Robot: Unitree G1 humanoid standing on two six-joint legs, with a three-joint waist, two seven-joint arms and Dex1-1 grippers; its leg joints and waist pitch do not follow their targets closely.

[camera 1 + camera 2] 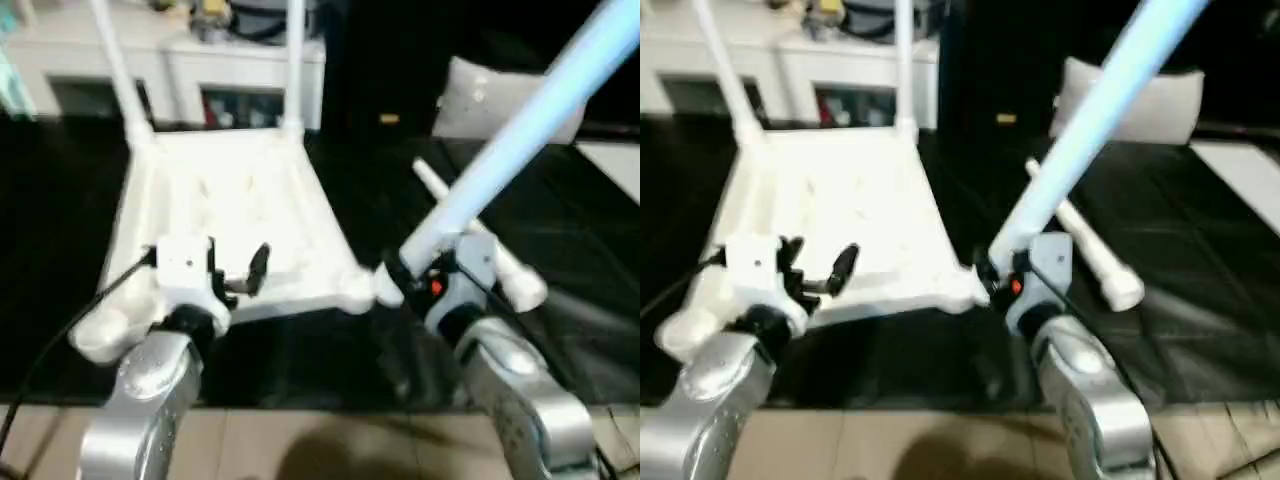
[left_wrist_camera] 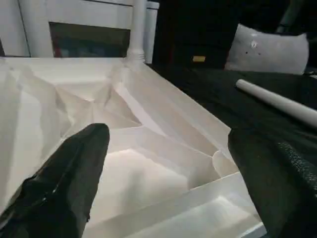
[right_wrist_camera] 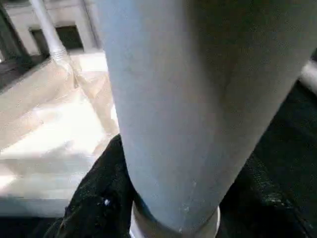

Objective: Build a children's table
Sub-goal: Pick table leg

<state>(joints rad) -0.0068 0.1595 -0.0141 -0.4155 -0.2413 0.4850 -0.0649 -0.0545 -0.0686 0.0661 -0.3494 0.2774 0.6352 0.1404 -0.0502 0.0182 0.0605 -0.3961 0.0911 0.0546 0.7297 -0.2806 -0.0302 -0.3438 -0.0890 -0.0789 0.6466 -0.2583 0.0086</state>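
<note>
Over the upturned table top [image 1: 230,215], my left claw [image 1: 235,272] gaping empty, my right claw [image 1: 410,275] clamped on a tilted leg [image 1: 520,130], another leg [image 1: 1085,245] lying beside.

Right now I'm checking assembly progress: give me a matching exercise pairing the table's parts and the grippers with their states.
Column one:
1. left gripper
2. right gripper
3. loose leg
4. tabletop

Column two:
A. lying on the dark surface
B. upside down, two legs standing in its far sockets
C. open over the ribbed underside
D. shut on a leg, tilted beside the near corner socket

Pairs: 1-C, 2-D, 3-A, 4-B
</note>
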